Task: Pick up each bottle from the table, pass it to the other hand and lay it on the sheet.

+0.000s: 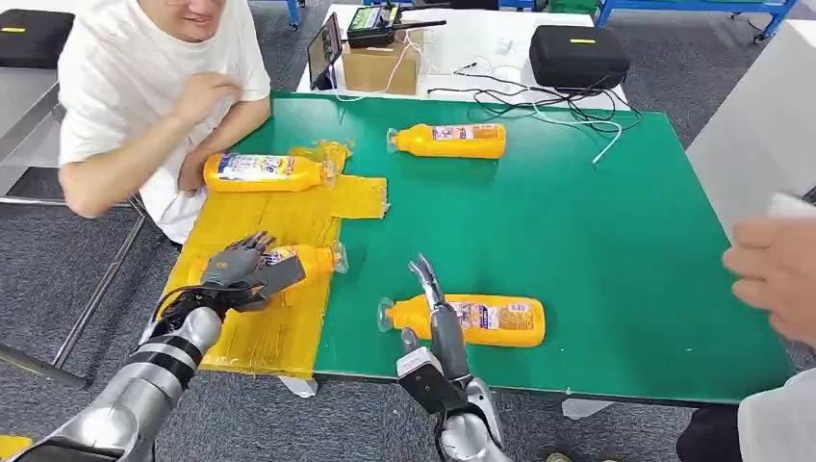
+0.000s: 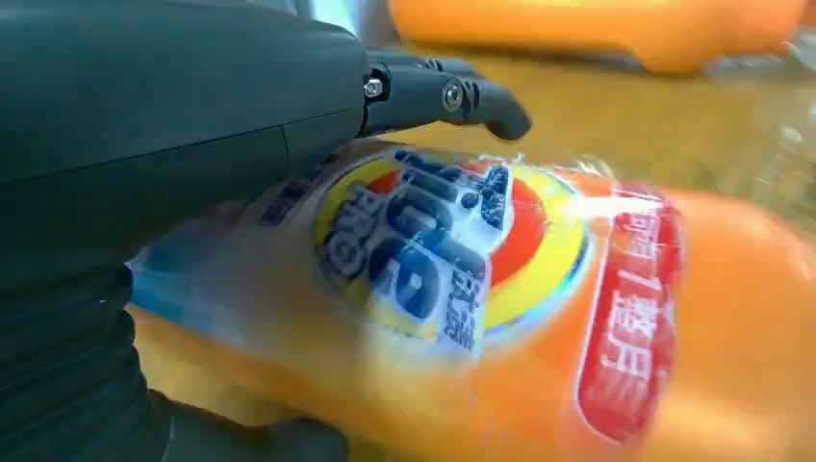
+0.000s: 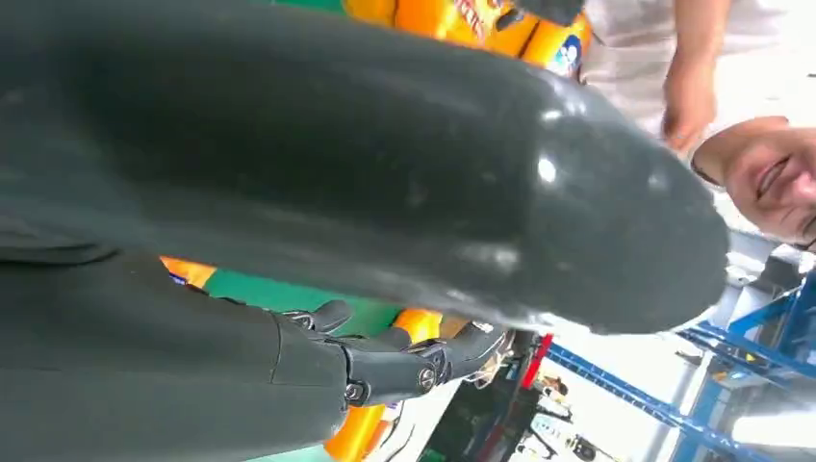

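The left hand (image 1: 242, 270) lies over an orange plastic bottle with a blue and red label (image 1: 306, 262) and grips it, the dark fingers (image 2: 452, 96) curled over its side; this bottle lies on its side on the yellow plastic sheet (image 1: 279, 327). Farther from this hand, on the same sheet, lies a second orange bottle (image 1: 265, 172), just before a person in a white shirt (image 1: 144, 87). The right hand (image 1: 435, 313) holds nothing, its fingers stretched and apart, well above a third orange bottle (image 1: 481, 320) lying on the green table top (image 1: 597, 231). Well beyond that hand, a fourth orange bottle (image 1: 452, 141) lies on the table. To its right, another person's hand (image 1: 775, 269) reaches in.
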Robot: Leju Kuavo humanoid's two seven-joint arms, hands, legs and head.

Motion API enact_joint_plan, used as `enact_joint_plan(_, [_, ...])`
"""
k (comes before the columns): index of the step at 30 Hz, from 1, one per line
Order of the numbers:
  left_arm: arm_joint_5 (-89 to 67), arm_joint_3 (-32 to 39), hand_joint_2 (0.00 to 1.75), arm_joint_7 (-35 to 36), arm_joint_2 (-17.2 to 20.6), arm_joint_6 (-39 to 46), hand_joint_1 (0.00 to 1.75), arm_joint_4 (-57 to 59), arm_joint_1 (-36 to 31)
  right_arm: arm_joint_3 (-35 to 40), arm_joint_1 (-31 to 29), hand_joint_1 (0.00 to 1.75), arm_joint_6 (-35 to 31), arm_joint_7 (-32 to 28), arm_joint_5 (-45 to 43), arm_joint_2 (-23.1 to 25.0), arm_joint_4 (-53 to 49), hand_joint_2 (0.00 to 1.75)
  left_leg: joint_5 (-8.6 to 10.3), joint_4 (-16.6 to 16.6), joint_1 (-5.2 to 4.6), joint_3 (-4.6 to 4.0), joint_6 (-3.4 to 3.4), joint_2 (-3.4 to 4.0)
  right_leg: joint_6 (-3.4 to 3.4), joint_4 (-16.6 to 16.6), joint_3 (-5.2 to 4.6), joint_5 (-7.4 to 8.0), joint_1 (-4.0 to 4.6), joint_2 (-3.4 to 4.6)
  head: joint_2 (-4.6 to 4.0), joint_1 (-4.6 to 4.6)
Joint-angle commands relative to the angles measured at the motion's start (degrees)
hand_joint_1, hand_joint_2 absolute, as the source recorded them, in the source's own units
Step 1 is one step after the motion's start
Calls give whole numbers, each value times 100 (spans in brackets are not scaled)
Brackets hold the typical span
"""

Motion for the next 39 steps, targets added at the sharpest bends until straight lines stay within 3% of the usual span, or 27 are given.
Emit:
enact_joint_plan(1, [1351,4,175,-605,246,-783,0,-811,804,94,-130,0,0,-122,-85,-73,367,0,2,-16,3,12,-7,12,-14,-17,7,5,4,10,0,-2])
enact_joint_plan(5, [2227,77,175,-765,154,-689,0,-1650,1164,171,-148,0,-72,-147,-165,-106,394,0,0,-7,-3,6,-3,2,-7,-4,5,1,-4,4,0,-2])
enact_joint_plan(9, [2862,224,175,-1275,-177,114,0,-2902,1687,195,-62,0,-131,-116,-158,-160,336,0,0,-1,0,-6,-4,-7,-8,-7,-5,0,1,-8,2,2])
enact_joint_plan(14, [3421,125,175,-1651,-159,-45,0,-3888,2064,268,-63,0,-303,-141,82,-219,364,0,-5,7,7,-33,-7,-3,-13,-3,-35,-5,8,-12,0,2])
enact_joint_plan(20, [4216,202,175,-1966,-249,-390,0,-5011,2467,333,-16,0,-1078,-293,864,-538,99,0,-3,5,4,-55,-3,-6,-6,-3,-55,-3,5,-13,0,0])
enact_joint_plan(21, [4483,254,175,-2041,-241,-540,0,-5229,2525,270,-3,0,-1419,-17,1738,-765,-86,175,-6,8,8,-56,-5,-5,-8,-3,-55,-5,9,-13,0,0])
enact_joint_plan(22, [4616,349,175,-2180,-278,-564,0,-5450,2614,-75,107,0,-1419,162,2404,-834,-364,175,-3,8,5,-64,-3,-6,-6,-2,-64,-3,6,-13,0,0])
enact_joint_plan(24, [5090,567,175,-2316,-414,-800,0,-5892,2851,-374,234,0,-1419,324,2789,-1050,-778,175,-5,9,4,-66,-2,-11,-6,-2,-64,-6,5,-20,2,0])
enact_joint_plan(27, [6256,636,175,-1980,-494,-1537,0,-6402,3261,-739,442,0,-1419,461,2821,-1215,-1338,175,-6,10,1,-72,-1,-6,-5,0,-70,-6,2,-13,0,0])
enact_joint_plan(29, [6296,700,175,-1944,-602,-1475,0,-6594,3542,-896,613,0,-1416,717,3025,-1369,-1594,175,-7,8,-5,-70,-1,-8,-6,-1,-69,-7,-2,-14,0,0])
enact_joint_plan(31, [5891,804,175,-1719,-771,-876,0,-6666,3861,-1145,781,0,-1084,1446,3453,-1491,-1629,175,-11,8,-5,-64,-1,-9,-7,-5,-60,-10,-1,-15,0,0])
enact_joint_plan(35, [5814,751,175,-1855,-785,-839,0,-6599,3967,-1205,833,0,-1106,1411,3436,-1537,-1571,175,-10,3,-6,-62,-2,-7,-8,-10,-61,-7,-1,-13,0,-2])
enact_joint_plan(37, [5616,697,175,-1566,-926,-516,0,-6442,4003,-1337,877,0,-1108,1479,3209,-1442,-1525,175,-10,8,-4,-68,-4,-8,-10,-6,-67,-7,2,-15,0,2])
enact_joint_plan(39, [5155,544,175,-1645,-1100,-118,0,-6125,4173,-1423,900,0,-1164,1697,3562,-1506,-1299,175,-8,0,-6,-63,-5,-10,-12,-9,-63,-8,0,-16,0,-2])
